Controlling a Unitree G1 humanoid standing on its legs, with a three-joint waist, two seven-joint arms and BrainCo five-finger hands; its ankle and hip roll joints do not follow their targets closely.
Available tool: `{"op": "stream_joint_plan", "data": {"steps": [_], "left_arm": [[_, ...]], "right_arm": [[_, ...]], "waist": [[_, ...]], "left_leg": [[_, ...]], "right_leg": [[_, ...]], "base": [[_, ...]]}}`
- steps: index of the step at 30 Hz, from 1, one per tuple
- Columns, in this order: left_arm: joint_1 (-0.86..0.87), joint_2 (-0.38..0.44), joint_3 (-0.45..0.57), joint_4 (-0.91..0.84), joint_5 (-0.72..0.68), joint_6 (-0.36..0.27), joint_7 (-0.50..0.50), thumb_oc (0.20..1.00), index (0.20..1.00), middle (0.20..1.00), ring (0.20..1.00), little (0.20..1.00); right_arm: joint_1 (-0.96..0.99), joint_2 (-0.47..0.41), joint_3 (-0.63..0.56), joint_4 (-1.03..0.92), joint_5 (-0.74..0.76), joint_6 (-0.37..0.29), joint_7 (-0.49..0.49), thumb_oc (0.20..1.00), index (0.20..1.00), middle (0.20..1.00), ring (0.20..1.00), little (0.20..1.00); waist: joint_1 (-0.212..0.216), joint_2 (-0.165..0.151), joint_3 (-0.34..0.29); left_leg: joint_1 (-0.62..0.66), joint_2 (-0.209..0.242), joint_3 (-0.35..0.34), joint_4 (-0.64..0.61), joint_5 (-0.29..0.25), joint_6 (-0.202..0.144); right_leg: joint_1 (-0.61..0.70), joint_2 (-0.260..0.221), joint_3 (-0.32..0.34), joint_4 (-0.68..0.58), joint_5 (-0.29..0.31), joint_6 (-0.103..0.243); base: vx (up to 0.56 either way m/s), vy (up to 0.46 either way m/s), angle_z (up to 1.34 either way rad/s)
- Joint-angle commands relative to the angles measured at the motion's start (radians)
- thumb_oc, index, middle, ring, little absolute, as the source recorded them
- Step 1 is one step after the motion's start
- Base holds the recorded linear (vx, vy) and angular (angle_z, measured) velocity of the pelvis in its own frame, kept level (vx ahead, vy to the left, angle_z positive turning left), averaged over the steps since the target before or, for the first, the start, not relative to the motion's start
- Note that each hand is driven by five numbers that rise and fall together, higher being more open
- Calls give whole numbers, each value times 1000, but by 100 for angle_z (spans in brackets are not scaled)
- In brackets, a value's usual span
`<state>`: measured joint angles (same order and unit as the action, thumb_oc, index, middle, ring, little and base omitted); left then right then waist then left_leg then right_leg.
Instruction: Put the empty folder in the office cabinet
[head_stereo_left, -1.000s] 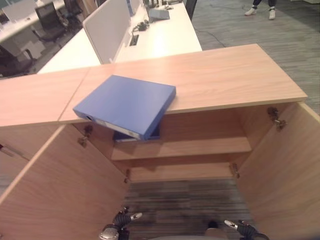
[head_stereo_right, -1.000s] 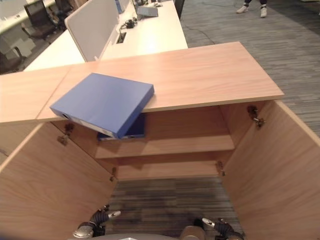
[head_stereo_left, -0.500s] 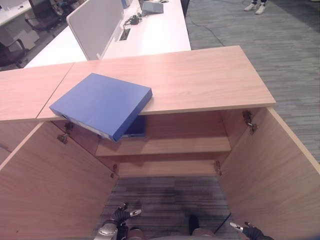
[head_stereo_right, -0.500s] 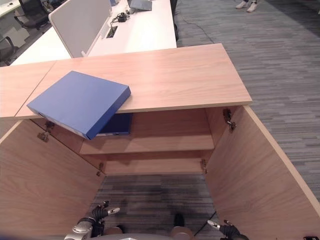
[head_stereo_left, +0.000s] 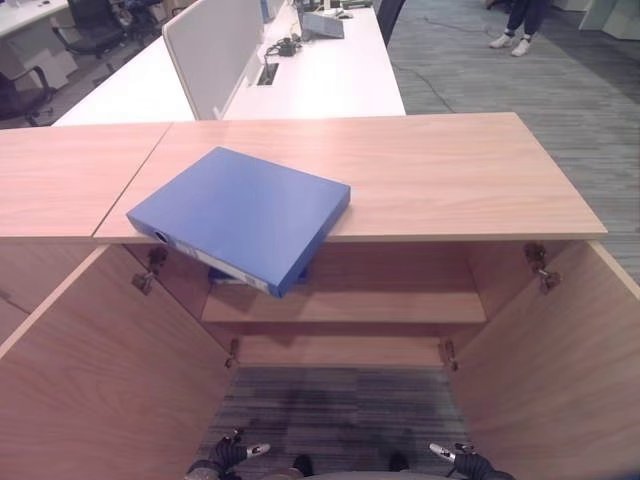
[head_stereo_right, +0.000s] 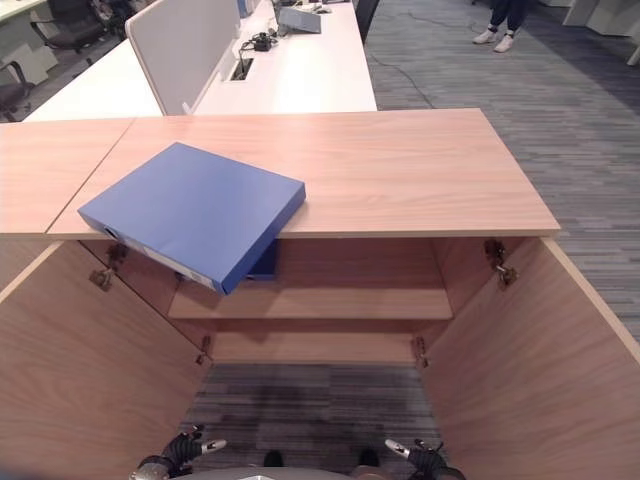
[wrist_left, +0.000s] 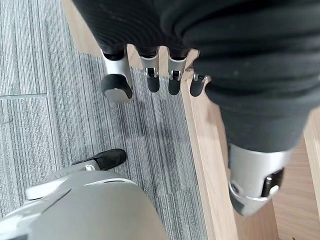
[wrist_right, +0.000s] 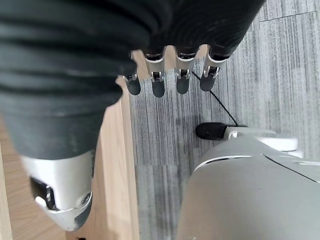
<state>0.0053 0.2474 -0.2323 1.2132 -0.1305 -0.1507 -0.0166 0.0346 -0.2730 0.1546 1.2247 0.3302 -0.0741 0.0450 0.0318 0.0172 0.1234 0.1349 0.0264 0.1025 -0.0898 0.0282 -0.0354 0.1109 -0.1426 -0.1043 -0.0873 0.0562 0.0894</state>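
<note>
I see the blue folder (head_stereo_left: 240, 214) lying flat on the cabinet top (head_stereo_left: 450, 175), its near corner overhanging the open cabinet. Both my left hand (wrist_left: 150, 80) and right hand (wrist_right: 170, 77) hang low with relaxed fingers, holding nothing. It looks stiff, light and smooth, so I'd grip that overhanging edge

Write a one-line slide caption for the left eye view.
Blue folder overhanging the open cabinet's top, both hands low and empty.

folders: 2, one (head_stereo_left: 240, 213) on cabinet top, one (head_stereo_right: 265, 266) beneath it on shelf | cabinet (head_stereo_left: 420, 175): 1 | open doors: 2 (head_stereo_left: 110, 370) (head_stereo_left: 565, 350) | shelves: 1 (head_stereo_left: 380, 305) | hands: 2 (wrist_left: 150, 75) (wrist_right: 170, 75)
</note>
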Motion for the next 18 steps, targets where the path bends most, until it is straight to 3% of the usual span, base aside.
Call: {"op": "stream_joint_plan", "data": {"steps": [1,10,14,18], "left_arm": [[-43,23,22,17,34,-15,1,1000,1000,1000,1000,1000],[-65,58,-1,-82,78,-42,37,1000,1000,1000,1000,1000],[-78,123,-37,-295,196,-69,116,1000,1000,1000,1000,1000],[4,185,36,-574,326,-60,205,1000,1000,1000,1000,1000]], "right_arm": [[-26,-9,19,19,-27,1,6,1000,1000,1000,1000,1000],[-53,5,17,8,-25,-1,-3,1000,1000,1000,1000,1000],[-57,13,9,-11,-12,-17,-20,1000,1000,1000,1000,1000],[-31,44,-14,-25,-12,-38,-53,1000,1000,1000,1000,1000]], "waist": [[14,-49,-4],[40,-46,18],[47,-40,32],[77,-54,30]], "left_leg": [[-19,30,-33,43,-56,-26],[-2,-2,-23,19,-71,7],[2,-11,-55,19,-69,13],[-12,-10,-78,19,-58,10]], "right_leg": [[21,-82,-9,74,-53,92],[-57,-120,-24,196,-13,138],[-65,-104,1,207,-17,136],[-47,-105,8,156,-15,124]], "base": [[21,171,2],[-30,108,-2],[-11,36,2],[-21,-56,22]]}}
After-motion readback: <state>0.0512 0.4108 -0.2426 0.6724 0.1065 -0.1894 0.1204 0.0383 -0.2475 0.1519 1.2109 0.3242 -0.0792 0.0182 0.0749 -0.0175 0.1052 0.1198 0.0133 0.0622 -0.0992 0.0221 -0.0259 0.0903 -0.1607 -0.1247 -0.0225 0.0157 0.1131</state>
